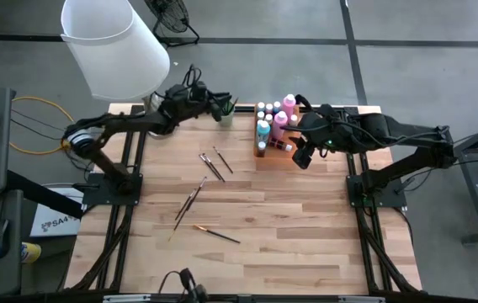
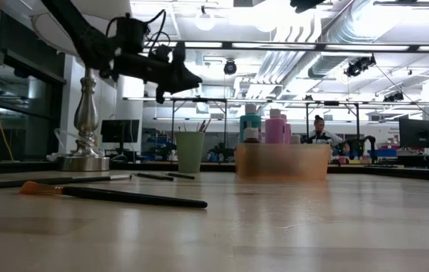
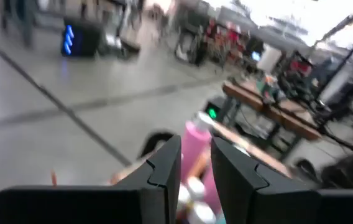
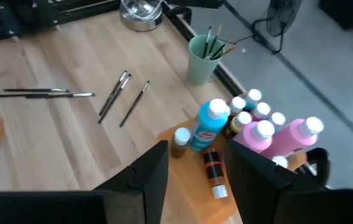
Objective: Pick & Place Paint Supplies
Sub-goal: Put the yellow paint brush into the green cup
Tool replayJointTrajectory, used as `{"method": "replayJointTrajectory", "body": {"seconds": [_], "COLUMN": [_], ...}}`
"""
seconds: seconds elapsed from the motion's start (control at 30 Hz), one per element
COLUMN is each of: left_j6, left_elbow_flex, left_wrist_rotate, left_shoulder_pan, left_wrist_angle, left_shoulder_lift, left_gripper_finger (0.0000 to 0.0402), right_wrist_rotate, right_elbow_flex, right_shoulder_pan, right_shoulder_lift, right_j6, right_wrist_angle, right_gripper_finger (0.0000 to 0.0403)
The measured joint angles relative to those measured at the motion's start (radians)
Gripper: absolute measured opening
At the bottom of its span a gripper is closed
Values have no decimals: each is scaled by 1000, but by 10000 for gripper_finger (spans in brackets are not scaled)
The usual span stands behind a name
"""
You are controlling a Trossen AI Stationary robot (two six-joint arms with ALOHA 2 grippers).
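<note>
- Several brushes (image 1: 210, 165) lie mid-frame on tabletop (image 1: 289, 236).
- Left tool (image 1: 219, 104), upper centre above cup (image 1: 226, 117): fingers narrowly apart, empty.
- Right tool (image 1: 301, 156) beside bottles (image 1: 274, 120): fingers apart, empty.

The table (image 1: 289, 219) is pale wood in jointed strips with a smooth, faintly satin finish. The paint bottles (image 4: 270, 134) look like glossy plastic under matt pale caps. The green cup (image 4: 201, 59) is smooth plastic. The lamp base (image 2: 86, 113) is polished, mirror-bright metal; its lampshade (image 1: 113, 46) looks matt white.
</note>
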Motion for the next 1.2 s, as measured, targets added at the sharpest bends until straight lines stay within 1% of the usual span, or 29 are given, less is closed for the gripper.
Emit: {"method": "replayJointTrajectory", "body": {"seconds": [0.17,0.3,0.4,0.47,0.57,0.67,0.77,0.9,1.1,1.2], "left_j6": [-7,40,65,73,78,78,78,73,50,44], "left_elbow_flex": [0,0,0,0,0,0,0,0,0,0], "left_wrist_rotate": [94,96,40,-12,-90,-153,-216,-285,-333,-337], "left_shoulder_pan": [-11,-68,-138,-188,-269,-348,-424,-499,-575,-600], "left_wrist_angle": [-252,-407,-493,-549,-613,-685,-720,-741,-761,-778], "left_shoulder_lift": [-144,-256,-329,-372,-427,-464,-485,-488,-488,-488], "left_gripper_finger": [86,86,86,86,86,86,86,86,86,86], "right_wrist_rotate": [-119,-173,-163,-149,-157,-143,-144,-137,-39,13], "right_elbow_flex": [0,0,-30,-102,-274,-458,-591,-726,-917,-1018], "right_shoulder_pan": [0,1,40,75,121,157,174,200,250,271], "right_shoulder_lift": [0,0,-26,-78,-196,-313,-399,-492,-621,-683], "right_j6": [5,14,-17,-35,-18,41,103,160,221,247], "right_wrist_angle": [0,-1,28,113,304,486,631,759,897,981], "right_gripper_finger": [149,149,149,149,149,149,149,149,149,149]}}
